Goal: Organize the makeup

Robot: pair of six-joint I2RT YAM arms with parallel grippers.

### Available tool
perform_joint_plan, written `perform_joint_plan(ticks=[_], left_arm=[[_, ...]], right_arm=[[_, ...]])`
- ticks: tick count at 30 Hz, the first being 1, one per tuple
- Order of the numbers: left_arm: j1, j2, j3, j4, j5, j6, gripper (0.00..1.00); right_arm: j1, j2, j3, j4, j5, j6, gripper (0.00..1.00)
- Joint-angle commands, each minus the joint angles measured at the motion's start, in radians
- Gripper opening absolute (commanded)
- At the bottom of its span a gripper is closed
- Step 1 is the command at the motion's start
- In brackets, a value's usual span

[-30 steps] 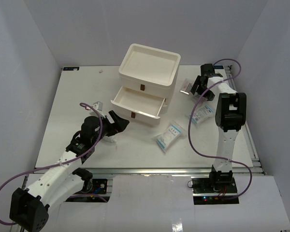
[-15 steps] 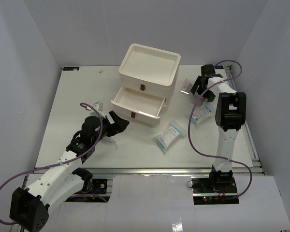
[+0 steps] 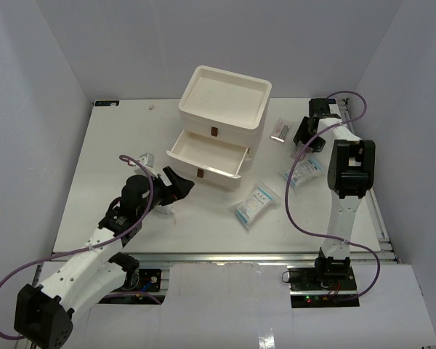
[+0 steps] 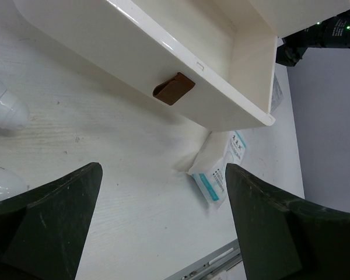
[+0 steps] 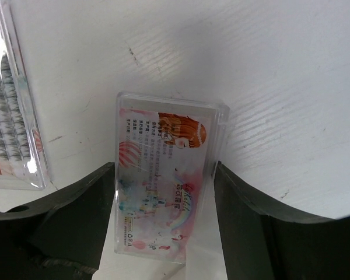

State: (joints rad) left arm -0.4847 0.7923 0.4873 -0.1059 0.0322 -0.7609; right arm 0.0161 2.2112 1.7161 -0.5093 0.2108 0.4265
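Note:
My right gripper is at the back right of the table. In the right wrist view its fingers press both sides of a clear pink-printed case. A second clear case holding lashes lies beside it and also shows in the top view. My left gripper is open and empty in front of the open drawer, well above the table. Two white tubes lie at its left. A blue-and-white packet lies beyond it. No tan sponges are in view.
The cream two-drawer box stands at the middle back with its lower drawer pulled out. Two flat packets lie to its right, one nearer the front and one by the right arm. The table's front edge rail is close.
My right gripper has closed on the pink-printed case. The left arm has not moved.

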Motion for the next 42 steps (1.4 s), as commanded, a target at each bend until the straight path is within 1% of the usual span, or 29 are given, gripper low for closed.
perform_joint_plan(ticks=[1,2,3,5,6,8,11,13,15,18,21,26,32,35,36,38,40,42], left_arm=[[0.001,-0.038,0.020,-0.002,-0.013,-0.012,0.98],[0.001,-0.041,0.019,-0.002,-0.014,-0.014,0.98],[0.001,-0.041,0.019,-0.002,-0.011,-0.017,0.98],[0.001,-0.037,0.023,-0.002,-0.007,-0.017,0.98],[0.001,-0.035,0.026,-0.002,-0.005,-0.017,0.98],[0.001,-0.029,0.032,-0.002,-0.002,-0.017,0.98],[0.001,-0.024,0.040,-0.003,0.001,-0.015,0.98],[0.001,-0.028,0.042,-0.007,0.002,-0.017,0.98],[0.001,-0.037,0.038,-0.008,-0.001,-0.017,0.98],[0.001,-0.045,0.035,-0.008,-0.006,-0.019,0.98],[0.001,-0.046,0.036,-0.007,-0.009,-0.017,0.98],[0.001,-0.039,0.036,0.013,-0.011,-0.007,0.98],[0.001,-0.045,0.039,0.027,-0.017,0.019,0.98],[0.001,-0.051,0.039,0.035,-0.017,0.030,0.98],[0.001,-0.052,0.038,0.039,-0.017,0.034,0.98],[0.001,-0.056,0.037,0.047,-0.017,0.039,0.98],[0.001,-0.058,0.036,0.051,-0.015,0.041,0.98],[0.001,-0.061,0.036,0.049,-0.014,0.045,0.98]], right_arm=[[-0.004,0.049,0.015,0.038,-0.074,-0.136,0.32],[-0.004,0.056,0.026,0.037,-0.082,-0.158,0.26],[-0.004,0.062,0.040,0.035,-0.088,-0.180,0.17],[-0.034,0.073,0.062,0.033,-0.119,-0.201,0.09],[-0.035,0.076,0.072,0.031,-0.143,-0.209,0.08],[-0.041,0.080,0.092,0.032,-0.192,-0.228,0.08],[-0.064,0.065,0.090,0.074,-0.382,-0.267,0.08],[-0.068,0.043,0.069,0.104,-0.465,-0.327,0.08],[-0.068,0.020,0.056,0.135,-0.496,-0.356,0.08],[-0.071,-0.003,0.078,0.133,-0.517,-0.419,0.08],[-0.073,-0.057,0.090,0.135,-0.548,-0.522,0.08],[-0.073,-0.196,0.031,0.141,-0.688,-0.657,0.08],[-0.060,-0.492,-0.181,0.166,-0.940,-0.857,0.08],[-0.020,-0.677,-0.260,0.130,-1.041,-1.010,0.08],[0.038,-0.713,-0.280,0.112,-1.056,-1.060,0.08],[0.148,-0.773,-0.294,0.076,-1.011,-1.146,0.08],[0.288,-0.824,-0.300,0.054,-0.950,-1.225,0.08],[0.371,-0.827,-0.290,0.060,-0.853,-1.245,0.08]])
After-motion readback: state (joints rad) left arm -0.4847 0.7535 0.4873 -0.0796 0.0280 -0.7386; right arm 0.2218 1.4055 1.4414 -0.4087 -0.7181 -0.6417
